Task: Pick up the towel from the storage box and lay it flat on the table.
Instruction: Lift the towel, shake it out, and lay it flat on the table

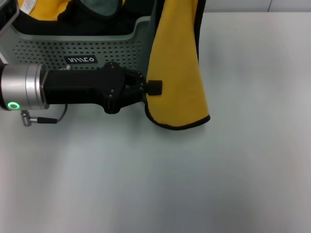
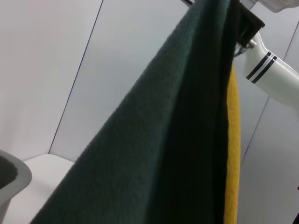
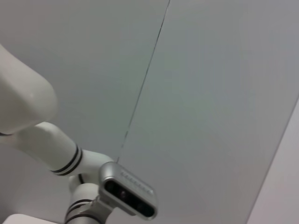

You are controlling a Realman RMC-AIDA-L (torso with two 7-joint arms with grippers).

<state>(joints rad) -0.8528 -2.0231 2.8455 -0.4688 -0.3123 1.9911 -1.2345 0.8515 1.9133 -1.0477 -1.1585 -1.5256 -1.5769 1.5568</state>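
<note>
The towel [image 1: 177, 63] hangs upright above the table [image 1: 194, 174], mustard-yellow face toward me, black trim along its bottom edge; its top runs out of the head view. My left gripper [image 1: 151, 88] reaches in from the left and is shut on the towel's left edge, one finger showing in front of the cloth. In the left wrist view the towel's grey-green back [image 2: 140, 154] runs broadly across the middle of the picture. My right gripper [image 2: 246, 25] shows there at the towel's top, holding it up. The storage box [image 1: 73, 51] stands behind my left arm, at the back left.
Other yellow cloth [image 1: 43, 8] and grey-green cloth [image 1: 99, 7] lie inside the storage box. The box's black label [image 1: 81, 59] faces me. White table surface spreads in front of and to the right of the hanging towel.
</note>
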